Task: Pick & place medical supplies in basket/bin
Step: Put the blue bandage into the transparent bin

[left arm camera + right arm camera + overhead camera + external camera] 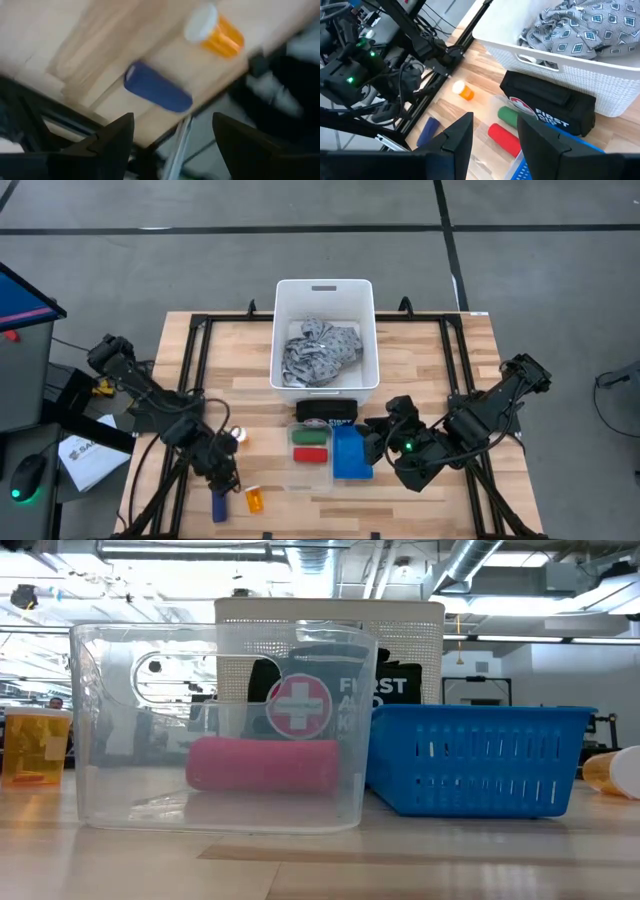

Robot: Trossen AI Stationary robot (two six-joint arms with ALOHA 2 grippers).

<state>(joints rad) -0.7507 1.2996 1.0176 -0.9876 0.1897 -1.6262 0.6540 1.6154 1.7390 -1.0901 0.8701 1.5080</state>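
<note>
Lab/workshop: exposed ceiling ducts (480, 570), concrete floor (150, 260).

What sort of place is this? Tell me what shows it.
Probably a robotics lab or workshop: a wooden table on a black frame over a grey concrete floor, exposed ceiling ducts overhead, and two robot arms at a white tub.

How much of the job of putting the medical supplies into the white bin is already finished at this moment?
Done: nothing yet; only the grey patterned cloth lies in the white bin.

In hand: nothing. The left gripper, open, hovers over the blue cylinder.

Left: the blue cylinder, three orange pill bottles, and the green cylinder and red cylinder in the clear container. The right gripper waits, partly open, near the blue basket.
</note>
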